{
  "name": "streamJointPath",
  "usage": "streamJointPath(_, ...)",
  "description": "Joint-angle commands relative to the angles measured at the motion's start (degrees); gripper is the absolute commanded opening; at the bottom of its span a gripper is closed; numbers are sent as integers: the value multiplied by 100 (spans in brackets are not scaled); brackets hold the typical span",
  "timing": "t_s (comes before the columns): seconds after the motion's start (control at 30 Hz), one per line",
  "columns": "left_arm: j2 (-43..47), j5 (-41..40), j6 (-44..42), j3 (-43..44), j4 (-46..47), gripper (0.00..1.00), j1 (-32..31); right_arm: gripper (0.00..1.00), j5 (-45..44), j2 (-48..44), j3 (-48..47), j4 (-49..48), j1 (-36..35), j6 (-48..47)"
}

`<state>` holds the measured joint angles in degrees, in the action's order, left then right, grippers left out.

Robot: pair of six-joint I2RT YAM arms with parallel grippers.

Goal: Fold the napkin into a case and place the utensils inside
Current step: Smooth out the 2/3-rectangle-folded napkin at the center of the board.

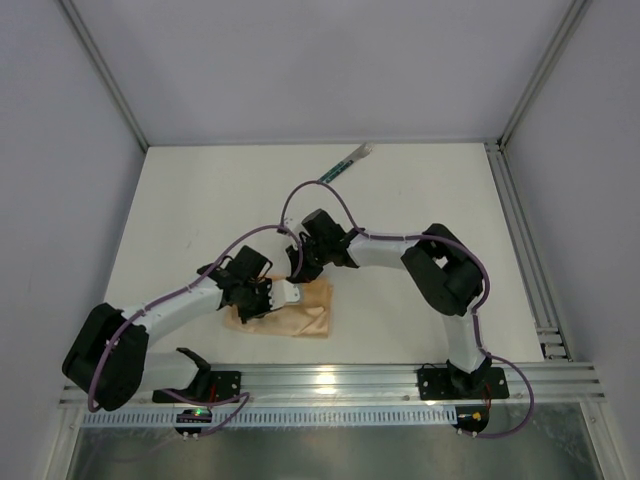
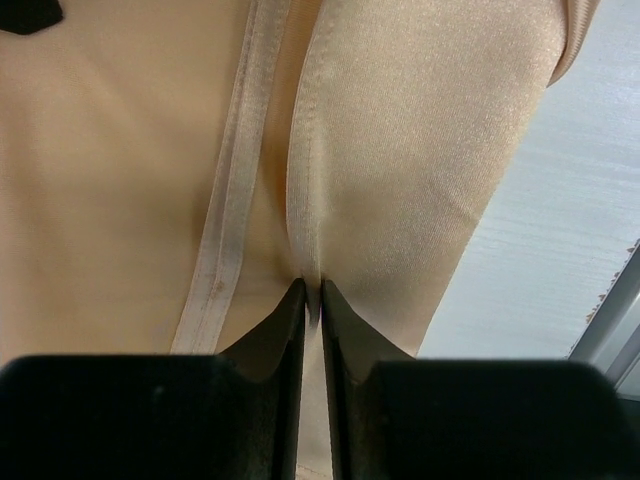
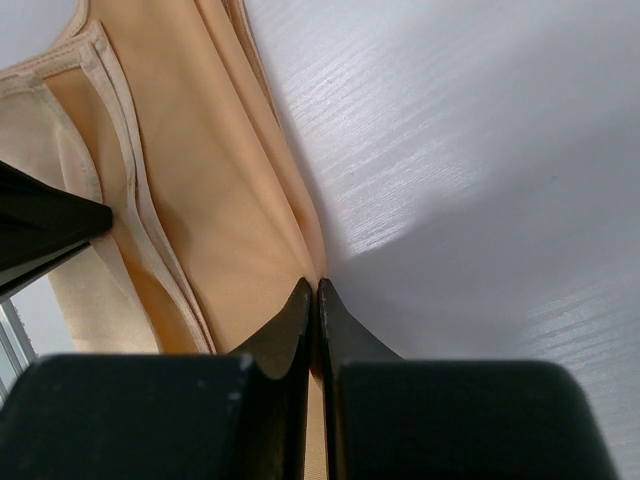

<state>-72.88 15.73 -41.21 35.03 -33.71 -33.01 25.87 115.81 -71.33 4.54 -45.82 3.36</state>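
Left wrist: napkin (image 2: 400, 150) fold pinched between fingers (image 2: 285, 345).

Lab: white enclosure (image 1: 300, 60), aluminium frame (image 1: 350, 372)

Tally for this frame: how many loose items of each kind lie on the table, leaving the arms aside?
napkin, peach: 1
utensil cluster, green-handled: 1 (separate pieces cannot be told apart)
Total: 2

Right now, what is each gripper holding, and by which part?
Both hold the napkin: left gripper pinches a raised fold beside a hem, right gripper pinches its folded edge.
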Motion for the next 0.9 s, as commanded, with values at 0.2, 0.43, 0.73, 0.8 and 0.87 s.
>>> streamJointPath(0.2, 266, 150, -230, 22, -847, 12, -12, 4, -257, -6, 76, -409, 117, 192)
streamJointPath(0.43, 274, -139, -107, 4, -515, 13, -12, 4, -205, -6, 31, -410, 293, 350)
streamJointPath(0.73, 327, -781, 667, 136, 1050, 13, -12, 4, 242, 12, 110, -603, 267, 183)
streamJointPath(0.8, 161, -799, 632, 284, 1095, 11, -12, 4, 322, 3, 146, -620, 267, 130)
streamJointPath(0.87, -32, -782, 632, 356, 1112, 9, -12, 4, 463, -6, 163, -629, 267, 87)
